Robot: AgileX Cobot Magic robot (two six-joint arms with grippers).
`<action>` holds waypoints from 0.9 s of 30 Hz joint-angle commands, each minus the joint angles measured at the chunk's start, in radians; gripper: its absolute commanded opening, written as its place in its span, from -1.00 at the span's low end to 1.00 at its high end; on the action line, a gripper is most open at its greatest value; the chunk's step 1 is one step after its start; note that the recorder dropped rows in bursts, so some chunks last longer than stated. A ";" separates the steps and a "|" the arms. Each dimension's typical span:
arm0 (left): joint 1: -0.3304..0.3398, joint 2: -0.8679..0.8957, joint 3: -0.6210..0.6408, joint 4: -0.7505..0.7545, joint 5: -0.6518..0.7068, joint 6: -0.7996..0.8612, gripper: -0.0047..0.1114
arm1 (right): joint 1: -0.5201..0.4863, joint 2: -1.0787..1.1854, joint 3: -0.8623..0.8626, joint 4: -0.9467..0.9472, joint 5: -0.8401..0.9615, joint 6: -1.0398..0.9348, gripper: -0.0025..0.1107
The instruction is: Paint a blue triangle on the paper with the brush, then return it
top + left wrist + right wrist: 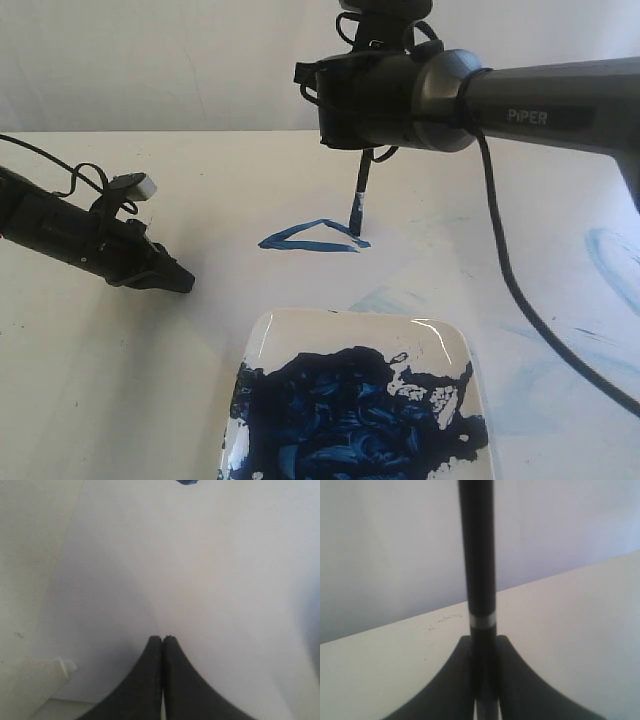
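Note:
The blue triangle (310,238) is a flat dark-blue outline on the pale paper (300,285), beyond the plate. The brush (359,198) stands nearly upright with its blue bristles touching the triangle's right corner. My right gripper (366,152) is shut on its black handle from the side. In the right wrist view the handle (477,555) with its pale ring runs out from between the shut gripper (482,637). My left gripper (184,282) is shut on nothing, low over the left of the paper (200,580). Its tips (162,638) meet.
A glossy white plate (350,316) holding thick dark-blue paint sits at the front centre. Faint pale-blue smears (610,255) mark the table on the right. The right arm's black cable (510,285) hangs across that side. The paper's edge and a white tab (65,666) show beside the left gripper.

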 commanded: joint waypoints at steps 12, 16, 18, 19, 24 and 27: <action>0.001 0.002 -0.002 -0.002 0.002 0.001 -0.92 | 0.016 -0.013 0.010 -0.009 -0.053 -0.028 -0.96; 0.001 0.002 -0.002 -0.002 0.002 0.001 -0.92 | 0.019 -0.020 0.049 -0.009 -0.053 -0.021 -0.96; 0.001 0.002 -0.002 -0.002 0.002 0.001 -0.92 | 0.019 -0.026 0.075 -0.009 -0.053 -0.003 -0.96; 0.001 0.002 -0.002 -0.002 0.002 0.001 -0.92 | 0.019 -0.032 0.085 -0.009 -0.053 -0.001 -0.96; 0.001 0.002 -0.002 -0.002 0.002 0.001 -0.92 | 0.019 -0.059 0.097 -0.009 -0.057 0.004 -0.96; 0.001 0.002 -0.002 -0.002 0.002 0.001 -0.92 | 0.019 -0.077 0.097 -0.009 -0.057 0.017 -0.96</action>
